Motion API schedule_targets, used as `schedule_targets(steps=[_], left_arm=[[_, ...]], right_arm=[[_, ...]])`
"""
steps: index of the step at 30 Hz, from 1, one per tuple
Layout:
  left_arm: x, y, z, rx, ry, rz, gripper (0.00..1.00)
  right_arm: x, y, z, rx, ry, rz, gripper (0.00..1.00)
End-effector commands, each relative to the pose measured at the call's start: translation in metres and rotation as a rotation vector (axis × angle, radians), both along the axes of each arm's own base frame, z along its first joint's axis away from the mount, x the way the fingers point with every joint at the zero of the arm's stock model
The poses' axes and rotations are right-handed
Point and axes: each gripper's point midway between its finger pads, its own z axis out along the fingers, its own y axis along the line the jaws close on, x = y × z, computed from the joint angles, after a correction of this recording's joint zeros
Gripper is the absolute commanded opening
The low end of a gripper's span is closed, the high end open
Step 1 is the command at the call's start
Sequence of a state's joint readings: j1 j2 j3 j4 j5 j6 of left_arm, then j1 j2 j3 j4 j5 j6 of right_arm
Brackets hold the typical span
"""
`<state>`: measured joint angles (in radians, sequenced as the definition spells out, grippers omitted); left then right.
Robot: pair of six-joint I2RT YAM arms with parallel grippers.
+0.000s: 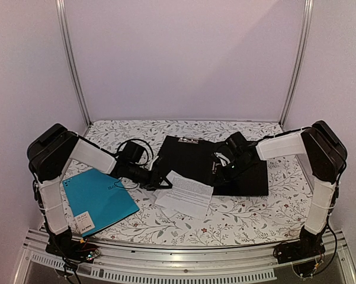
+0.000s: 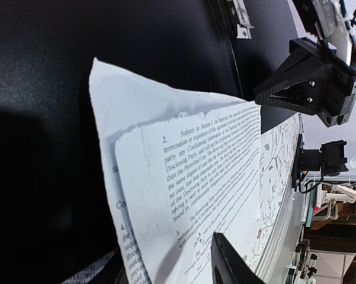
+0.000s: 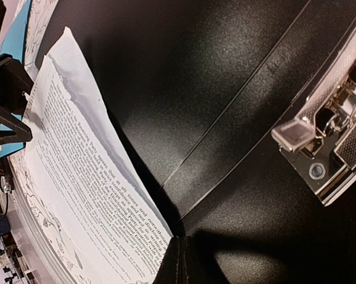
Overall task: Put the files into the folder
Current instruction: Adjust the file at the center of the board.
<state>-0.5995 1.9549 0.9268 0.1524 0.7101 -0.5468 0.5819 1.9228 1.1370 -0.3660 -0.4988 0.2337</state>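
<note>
Left tool (image 1: 160,179) spread about the edge of the papers (image 1: 186,192), right tool (image 3: 179,257) pressed together on the black folder (image 1: 249,177); we judge that the sheets, half on the folder and half on the table (image 1: 243,220), may crumple or fan apart if pushed unevenly.

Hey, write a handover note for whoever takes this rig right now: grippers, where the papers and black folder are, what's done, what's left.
Left gripper: jaws apart at the edge of the printed sheets, not clamped.
Right gripper: shut, tips down by the sheets' corner on the black folder; no grip visible.
Folder lies open, metal clip exposed. Sheets overlap its near edge, the rest on the tablecloth. Teal folder lies aside, left.
Done: folder open, sheets partly on it.
Left: slide the sheets fully inside.
</note>
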Motion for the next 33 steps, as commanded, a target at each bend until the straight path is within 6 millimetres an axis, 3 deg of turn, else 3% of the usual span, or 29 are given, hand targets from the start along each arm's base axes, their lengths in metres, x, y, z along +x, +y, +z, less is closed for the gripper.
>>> schedule_targets(steps=[1, 11, 26, 33], left_arm=[[-0.009, -0.001, 0.002, 0.002, -0.003, -0.009, 0.39], [-0.019, -0.002, 0.001, 0.005, 0.015, 0.011, 0.38], [-0.036, -0.006, -0.005, 0.032, 0.031, -0.006, 0.39], [-0.03, 0.003, -0.008, 0.125, -0.022, -0.011, 0.27]], right_arm=[[0.01, 0.002, 0.01, 0.058, -0.034, -0.093, 0.0], [0.011, -0.013, 0.016, 0.101, -0.075, -0.292, 0.0], [0.005, -0.006, 0.008, 0.135, -0.088, -0.428, 0.0], [0.006, -0.011, 0.014, 0.149, -0.122, -0.503, 0.0]])
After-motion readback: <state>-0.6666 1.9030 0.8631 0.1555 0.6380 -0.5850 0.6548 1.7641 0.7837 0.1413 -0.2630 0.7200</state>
